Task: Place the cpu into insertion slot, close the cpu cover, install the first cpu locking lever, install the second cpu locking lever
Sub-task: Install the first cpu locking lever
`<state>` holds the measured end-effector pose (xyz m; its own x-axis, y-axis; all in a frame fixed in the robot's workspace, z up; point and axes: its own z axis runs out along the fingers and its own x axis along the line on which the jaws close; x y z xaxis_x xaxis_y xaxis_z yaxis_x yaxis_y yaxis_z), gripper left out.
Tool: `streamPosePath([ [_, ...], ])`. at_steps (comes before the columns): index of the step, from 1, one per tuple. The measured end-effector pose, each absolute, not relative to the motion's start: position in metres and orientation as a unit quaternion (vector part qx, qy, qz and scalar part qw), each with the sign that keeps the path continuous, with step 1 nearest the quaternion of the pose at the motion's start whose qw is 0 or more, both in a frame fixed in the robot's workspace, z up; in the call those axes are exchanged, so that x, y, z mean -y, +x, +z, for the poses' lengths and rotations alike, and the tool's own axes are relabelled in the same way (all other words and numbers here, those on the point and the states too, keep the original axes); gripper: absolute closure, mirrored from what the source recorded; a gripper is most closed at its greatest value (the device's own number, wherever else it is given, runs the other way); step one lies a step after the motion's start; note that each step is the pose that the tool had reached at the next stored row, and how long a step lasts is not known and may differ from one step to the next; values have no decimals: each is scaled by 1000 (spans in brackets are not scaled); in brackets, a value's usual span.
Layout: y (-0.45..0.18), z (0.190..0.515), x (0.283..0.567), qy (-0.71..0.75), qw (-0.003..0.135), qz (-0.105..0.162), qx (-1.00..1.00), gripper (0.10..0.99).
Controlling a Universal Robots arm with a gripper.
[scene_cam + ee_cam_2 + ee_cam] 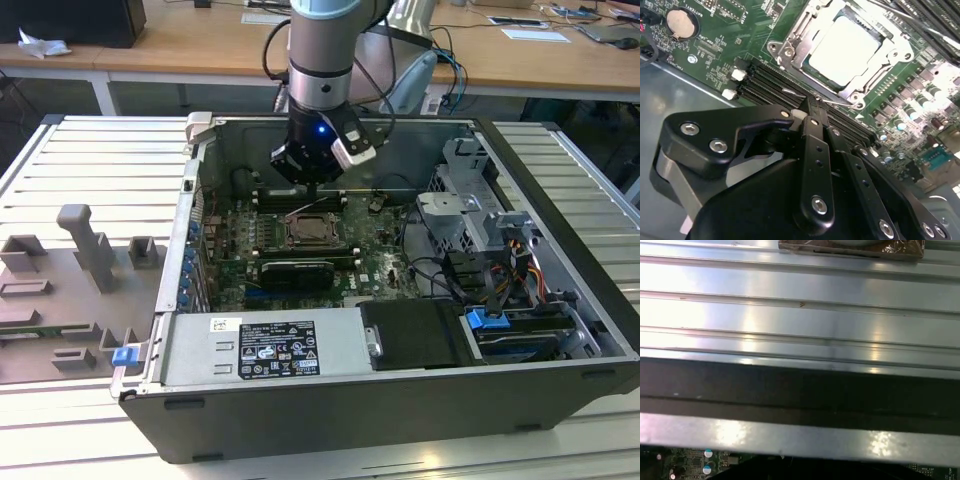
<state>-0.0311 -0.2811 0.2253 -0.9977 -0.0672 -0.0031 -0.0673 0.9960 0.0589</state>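
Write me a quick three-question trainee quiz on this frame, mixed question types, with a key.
1. True or false: the cpu sits in the insertion slot.
2. Where is the pincer? A: over the motherboard, beside the slot. B: over the grey fixtures. C: over the wooden desk.
3. Short answer: is the cpu cover standing up or lying flat around the chip?

Key: 1 true. 2 A. 3 lying flat.
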Motion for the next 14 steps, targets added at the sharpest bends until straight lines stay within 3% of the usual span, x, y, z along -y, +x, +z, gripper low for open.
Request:
streamPosePath([
  [14,-16,207,279,-34,1,29,-999,980],
])
